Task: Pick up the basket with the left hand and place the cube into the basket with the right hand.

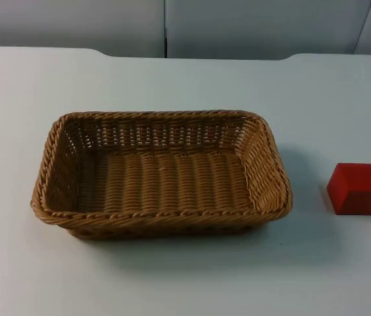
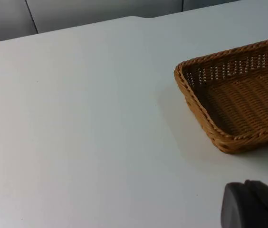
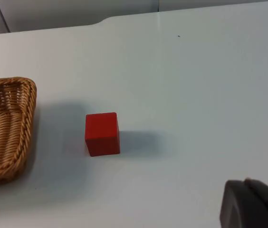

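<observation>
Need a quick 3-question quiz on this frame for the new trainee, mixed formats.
1. True or false: the red cube lies inside the basket.
2. Multiple choice: where does the cube sit on the table?
A. Touching the basket's rim
B. Apart from the basket, on the right arm's side
C. On the left arm's side of the basket
3. Fill in: the basket rests flat on the table and holds ____.

Key: 1 false; 2 B; 3 nothing. In the top view and the right wrist view, bare table shows between cube and basket, and the woven floor is bare.
</observation>
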You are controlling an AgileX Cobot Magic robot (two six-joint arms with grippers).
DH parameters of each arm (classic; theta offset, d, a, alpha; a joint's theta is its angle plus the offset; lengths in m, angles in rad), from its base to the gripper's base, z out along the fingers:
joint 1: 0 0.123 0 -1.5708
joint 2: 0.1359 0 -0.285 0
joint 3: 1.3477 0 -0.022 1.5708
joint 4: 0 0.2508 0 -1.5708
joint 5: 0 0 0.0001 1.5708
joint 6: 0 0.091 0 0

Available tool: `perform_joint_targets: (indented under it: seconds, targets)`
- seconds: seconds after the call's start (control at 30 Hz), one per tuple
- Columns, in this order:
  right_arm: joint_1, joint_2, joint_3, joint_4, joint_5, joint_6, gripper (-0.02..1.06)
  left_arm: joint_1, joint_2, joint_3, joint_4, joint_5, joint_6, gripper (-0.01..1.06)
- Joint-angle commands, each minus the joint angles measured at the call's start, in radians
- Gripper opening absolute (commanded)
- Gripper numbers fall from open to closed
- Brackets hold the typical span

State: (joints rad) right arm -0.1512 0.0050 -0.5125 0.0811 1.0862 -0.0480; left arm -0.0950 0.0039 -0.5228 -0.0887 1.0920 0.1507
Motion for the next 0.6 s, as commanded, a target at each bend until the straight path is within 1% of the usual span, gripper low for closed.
perform_joint_targets:
  seconds: [0.0, 0.07, 0.13, 0.17, 0.2, 0.23, 0.27, 0.33, 0.37, 0.43, 0.47, 0.5, 0.57]
  targets:
    - [0.002, -0.005, 0.005, 0.001, -0.006, 0.000, 0.00, -0.007, -0.004, 0.007, -0.012, -0.012, -0.003, 0.00]
    - [0.002, -0.005, 0.005, 0.001, -0.006, 0.000, 0.00, -0.007, 0.003, 0.007, -0.028, -0.012, 0.002, 0.00]
    - [0.002, -0.005, 0.005, 0.001, -0.006, 0.000, 0.00, -0.007, 0.079, 0.004, -0.094, -0.012, 0.053, 0.00]
    - [0.002, -0.005, 0.005, 0.001, -0.006, 0.000, 0.00, -0.007, 0.140, -0.003, -0.137, -0.026, 0.074, 0.00]
    - [0.002, -0.005, 0.005, 0.001, -0.006, 0.000, 0.00, -0.007, 0.242, -0.014, -0.197, -0.076, 0.109, 0.00]
    - [0.002, -0.005, 0.005, 0.001, -0.006, 0.000, 0.00, -0.007, 0.242, -0.014, -0.197, -0.076, 0.109, 0.00]
    - [0.002, -0.005, 0.005, 0.001, -0.006, 0.000, 0.00, -0.007, 0.298, -0.014, -0.234, -0.136, 0.132, 0.00]
    - [0.002, -0.005, 0.005, 0.001, -0.006, 0.000, 0.00, -0.007, 0.425, -0.014, -0.263, -0.299, 0.150, 0.00]
    - [0.002, -0.005, 0.005, 0.001, -0.006, 0.000, 0.00, -0.007, 0.425, -0.014, -0.263, -0.299, 0.150, 0.00]
    - [0.002, -0.005, 0.005, 0.001, -0.006, 0.000, 0.00, -0.007, 0.529, -0.014, -0.249, -0.414, 0.146, 0.00]
    - [0.002, -0.005, 0.005, 0.001, -0.006, 0.000, 0.00, -0.007, 0.604, -0.014, -0.214, -0.480, 0.126, 0.00]
    - [0.002, -0.005, 0.005, 0.001, -0.006, 0.000, 0.00, -0.007, 0.604, -0.014, -0.214, -0.480, 0.126, 0.00]
    - [0.002, -0.005, 0.005, 0.001, -0.006, 0.000, 0.00, -0.007, 0.681, -0.014, -0.173, -0.530, 0.119, 0.00]
